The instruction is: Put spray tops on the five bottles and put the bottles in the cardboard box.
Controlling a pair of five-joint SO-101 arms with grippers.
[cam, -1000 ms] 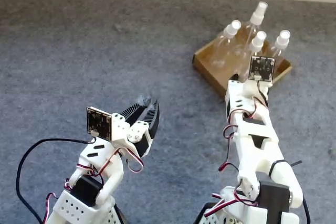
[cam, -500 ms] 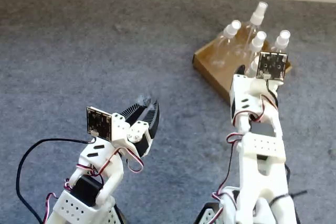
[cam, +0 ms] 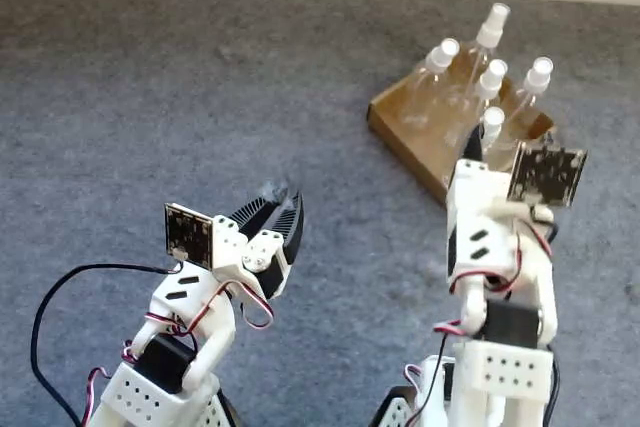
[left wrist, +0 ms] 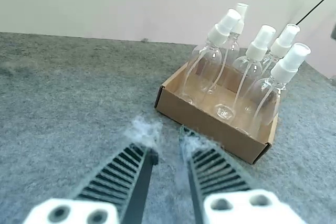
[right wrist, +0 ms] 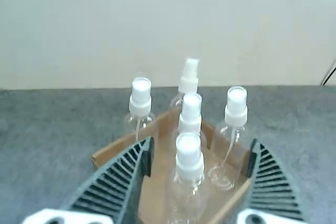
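Right arm raised at the cardboard box [cam: 398, 127]; right end effector [right wrist: 199, 148] is still part open, empty, facing the box. Left end effector [left wrist: 167, 148] unmoved, jaws a narrow gap apart, gripping nothing, over the desk [cam: 150, 97]. All five bottles [left wrist: 244, 85] stand upright in the box, spray tops [left wrist: 261, 42] on.

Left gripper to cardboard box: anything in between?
Nothing. Between the left gripper and the cardboard box lies just bare grey table, as the left wrist view and the high view both show.
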